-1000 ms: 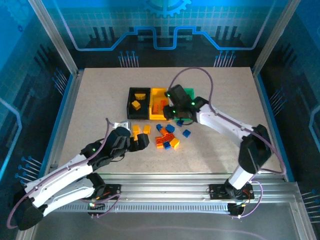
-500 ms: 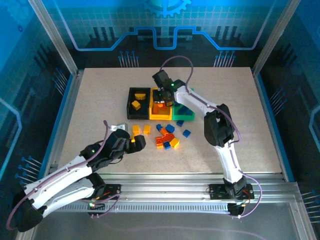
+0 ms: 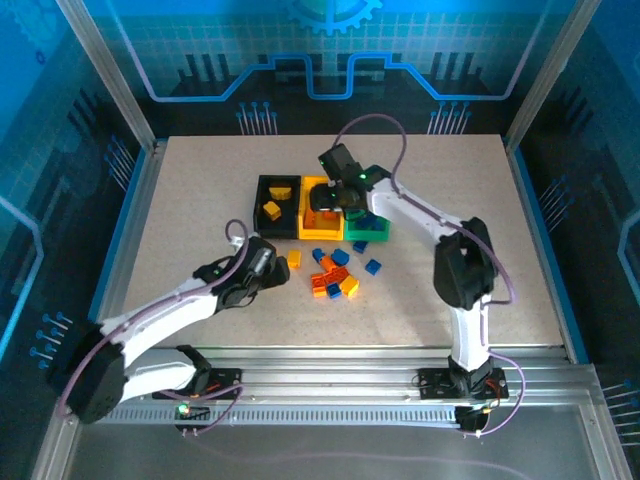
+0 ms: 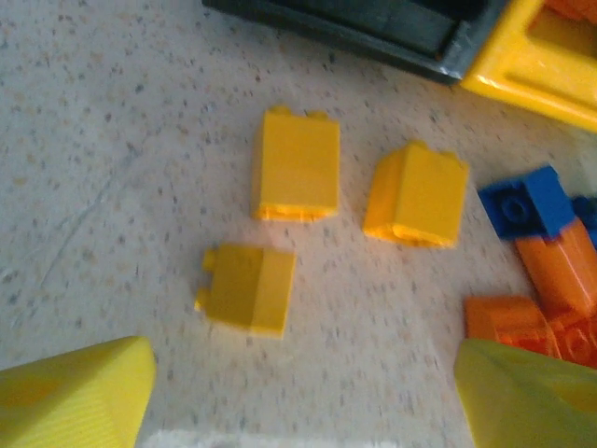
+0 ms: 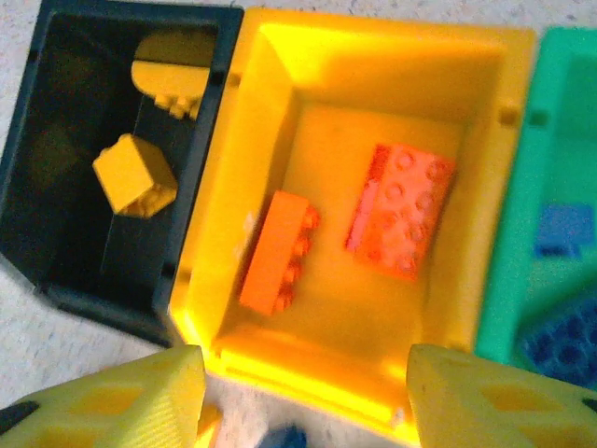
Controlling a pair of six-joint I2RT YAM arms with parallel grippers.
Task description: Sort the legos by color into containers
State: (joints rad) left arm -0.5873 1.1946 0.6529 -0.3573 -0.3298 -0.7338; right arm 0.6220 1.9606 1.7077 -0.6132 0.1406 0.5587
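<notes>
Left wrist: left fingers point(image 4: 70, 397) spread, empty, poised over three yellow legos point(image 4: 297, 166) near bench point(image 4: 112, 140) centre, judged lined up for the black bin point(image 4: 373, 28). Right fingers point(image 5: 485, 397) released over yellow bin point(image 5: 392, 56) toward far edge, two orange legos point(image 5: 278, 250) inside.

From above, the right gripper point(image 3: 330, 198) covers part of the yellow bin point(image 3: 311, 228). The right wrist view cuts the green bin point(image 5: 520, 177) at its right edge, blue bricks point(image 5: 562, 231) inside blurred. The left wrist view crops the orange bricks point(image 4: 552, 285).
</notes>
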